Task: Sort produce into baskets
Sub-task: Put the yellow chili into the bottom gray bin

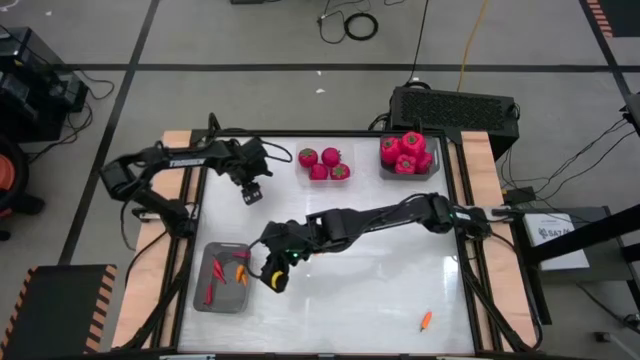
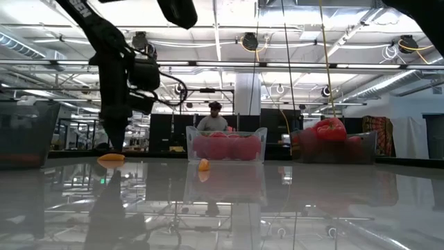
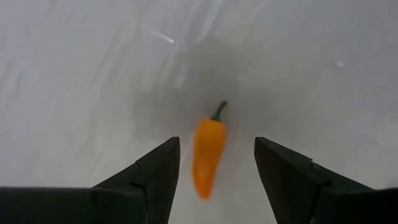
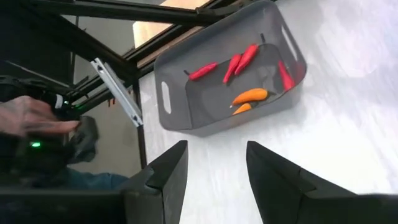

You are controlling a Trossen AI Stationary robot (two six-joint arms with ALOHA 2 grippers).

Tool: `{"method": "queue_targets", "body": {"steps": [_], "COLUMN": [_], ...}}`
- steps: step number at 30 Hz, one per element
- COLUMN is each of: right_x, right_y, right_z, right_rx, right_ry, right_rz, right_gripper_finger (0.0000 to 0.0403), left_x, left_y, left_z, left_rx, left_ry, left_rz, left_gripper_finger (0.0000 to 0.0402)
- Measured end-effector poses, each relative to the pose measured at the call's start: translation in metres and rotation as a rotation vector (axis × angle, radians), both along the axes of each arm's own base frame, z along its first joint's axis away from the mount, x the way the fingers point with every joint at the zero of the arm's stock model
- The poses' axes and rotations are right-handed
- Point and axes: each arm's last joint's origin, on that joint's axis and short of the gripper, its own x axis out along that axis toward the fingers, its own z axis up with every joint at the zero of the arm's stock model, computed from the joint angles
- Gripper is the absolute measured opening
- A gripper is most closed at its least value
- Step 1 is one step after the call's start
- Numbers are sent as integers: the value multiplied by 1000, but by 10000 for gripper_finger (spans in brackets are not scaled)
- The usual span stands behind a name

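My left gripper (image 3: 216,144) points down, open, low over the table's far left (image 1: 252,192). Its fingers stand on either side of a small orange pepper (image 3: 208,155) that lies flat on the table and touches neither finger. My right gripper (image 4: 216,149) hangs open with nothing in it above the table (image 1: 275,277), just beside a grey basket (image 4: 186,109) at the near left. This basket (image 1: 205,290) holds several red and orange peppers (image 4: 249,96). A second grey basket (image 1: 432,170) at the far right is piled with red tomatoes (image 1: 405,152).
Several red tomatoes (image 1: 323,165) sit together at the far middle. One loose orange pepper (image 1: 426,320) lies near the front right. A black box (image 1: 455,108) stands behind the table's far edge. A person (image 2: 214,118) shows in the room beyond.
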Motion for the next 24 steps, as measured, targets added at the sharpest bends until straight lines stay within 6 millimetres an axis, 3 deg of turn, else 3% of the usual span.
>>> {"method": "queue_targets", "body": {"steps": [9,19,24], "right_x": [-10,-17,-20], "right_y": [22,33,40], "right_z": [-4,-7,-8], "right_rx": [14,29,32], "right_ry": [65,127,142], "right_rz": [19,16,23], "right_gripper_finger": [155,155,155], "left_x": [3,3,0], "left_y": [6,4,-1], "left_z": [-18,-17,-4], "left_rx": [-40,-74,-103], "left_ry": [52,34,-40], "left_rz": [-1,-3,10], "left_gripper_finger": [205,64,20]}}
